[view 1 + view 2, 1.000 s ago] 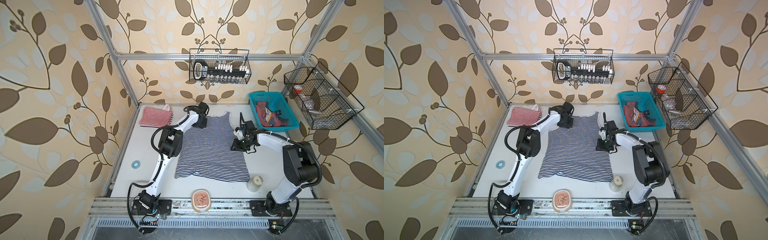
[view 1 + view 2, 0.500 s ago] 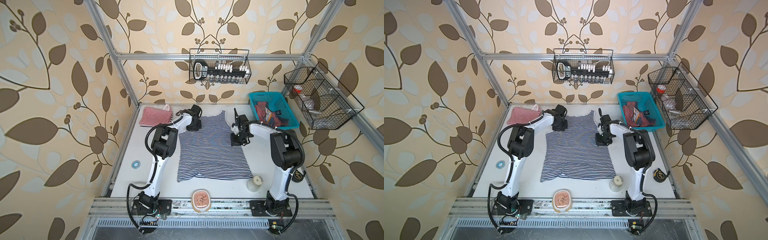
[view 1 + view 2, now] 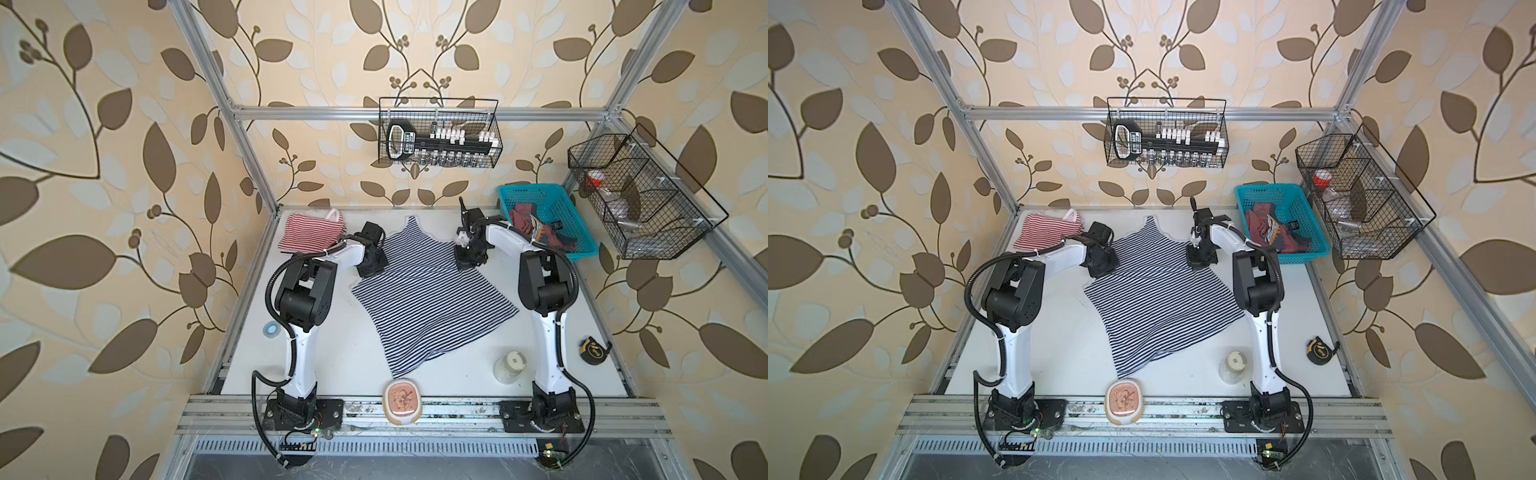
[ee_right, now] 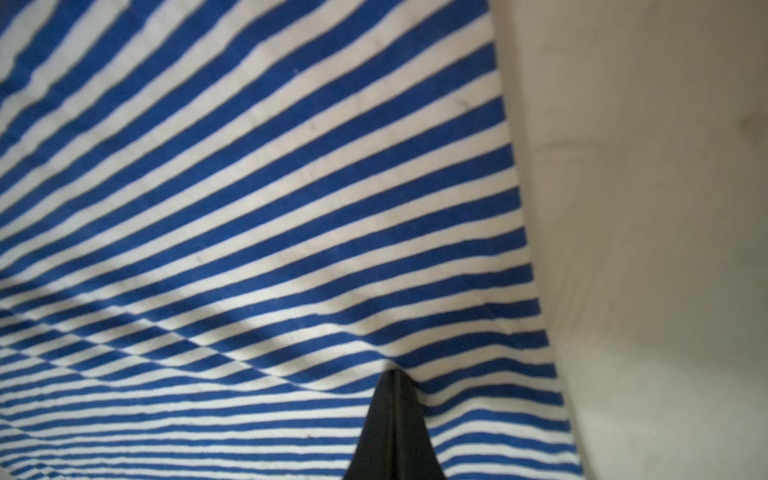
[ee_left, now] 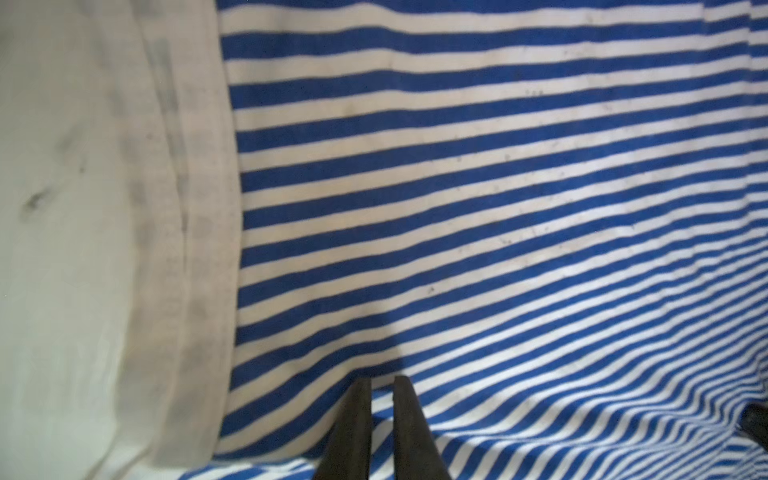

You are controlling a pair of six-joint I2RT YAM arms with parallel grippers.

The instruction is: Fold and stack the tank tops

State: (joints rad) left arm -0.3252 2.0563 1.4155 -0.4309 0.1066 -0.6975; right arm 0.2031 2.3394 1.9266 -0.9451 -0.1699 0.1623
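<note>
Jaws on both sides grip the navy striped top (image 3: 428, 303) near its shoulders.
Of the two, the left jaws stand narrow, a slit of striped cloth showing between the dark fingers (image 5: 351, 419); the right jaws are pressed together, cloth puckered at their tip in the right wrist view; the top lies spread in the middle of the table (image 3: 332, 357); its long axis runs from the far edge of the table to the near edge; one strap points at the far edge; the hem slants, its left corner nearest the near edge; three tops in all; one navy striped; one red striped top (image 3: 311, 235), folded, at the far left corner; one dusty red top (image 3: 524, 212) in the teal basket (image 3: 536, 192) at the far right.
</note>
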